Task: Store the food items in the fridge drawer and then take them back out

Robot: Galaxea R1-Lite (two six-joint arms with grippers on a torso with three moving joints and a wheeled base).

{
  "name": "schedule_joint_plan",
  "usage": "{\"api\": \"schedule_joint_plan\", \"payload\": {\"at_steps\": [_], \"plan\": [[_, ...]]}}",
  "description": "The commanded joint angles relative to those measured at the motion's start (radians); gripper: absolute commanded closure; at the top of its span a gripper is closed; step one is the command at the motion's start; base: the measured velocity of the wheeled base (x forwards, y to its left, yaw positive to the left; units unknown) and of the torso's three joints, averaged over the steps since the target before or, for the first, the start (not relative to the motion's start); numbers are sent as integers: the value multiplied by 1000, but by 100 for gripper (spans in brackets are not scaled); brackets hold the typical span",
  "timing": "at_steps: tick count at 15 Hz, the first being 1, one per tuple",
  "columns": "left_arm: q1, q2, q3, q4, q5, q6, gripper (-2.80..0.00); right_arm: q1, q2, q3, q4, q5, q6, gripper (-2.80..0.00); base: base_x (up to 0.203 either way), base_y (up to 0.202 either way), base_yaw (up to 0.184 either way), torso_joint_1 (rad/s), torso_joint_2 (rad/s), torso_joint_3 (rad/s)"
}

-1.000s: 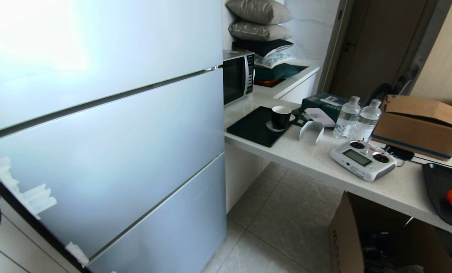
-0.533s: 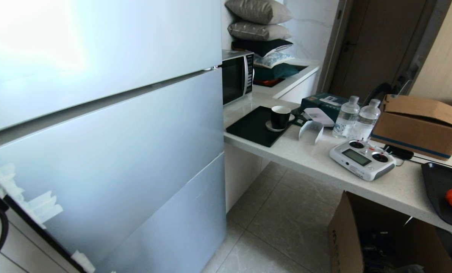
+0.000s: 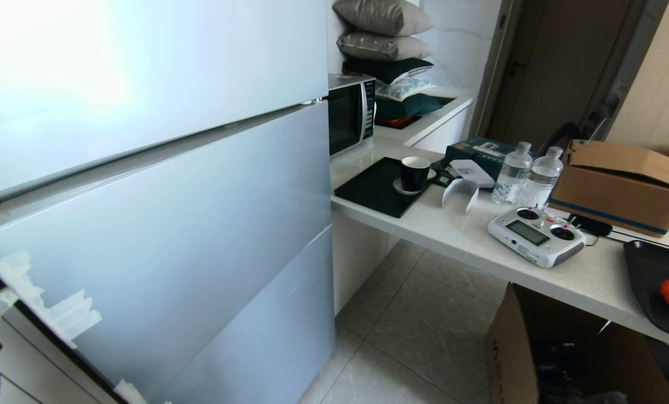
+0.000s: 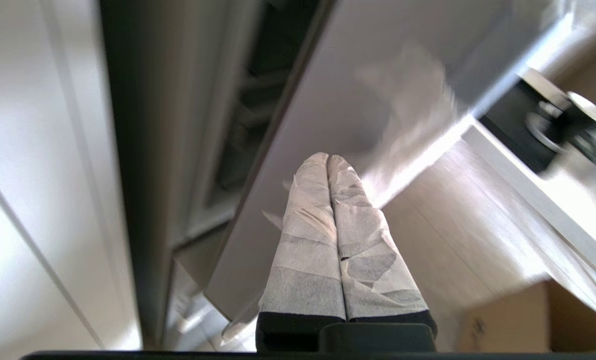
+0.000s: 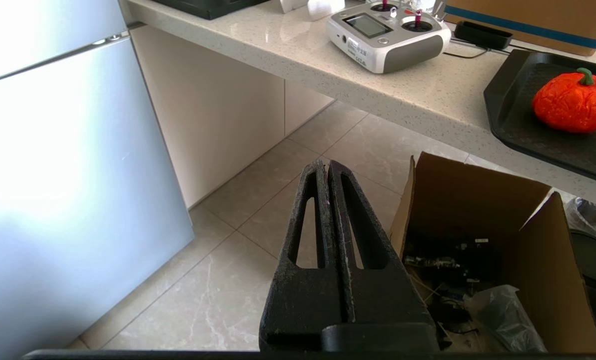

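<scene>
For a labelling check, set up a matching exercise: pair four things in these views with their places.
Things:
1. pumpkin
2. mug
3. remote
4. open box

Places:
A. on the floor under the counter
B. on a saucer beside the bottles
C. on the black tray at the counter's right end
D. on the bare counter near its front edge

Pairs: 1-C, 2-B, 3-D, 4-A

Left gripper point(image 4: 327, 160) and right gripper point(image 5: 326, 165) both have fingers pressed together.
</scene>
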Motion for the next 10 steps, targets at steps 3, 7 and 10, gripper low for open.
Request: {"api": "schedule_joint_plan", "payload": {"at_steps": [3, 7, 10], "plan": [[-3, -36, 40, -4, -21, -3, 0, 0, -1, 0, 0, 0, 0, 0, 0, 0, 0, 0, 0, 0], [-36, -43, 47, -4, -26, -3, 0, 0, -1, 0, 0, 0, 0, 0, 0, 0, 0, 0, 0, 0], [-55, -45, 50, -4, -24, -3, 0, 0, -1, 0, 0, 0, 0, 0, 0, 0, 0, 0, 0, 0]]}}
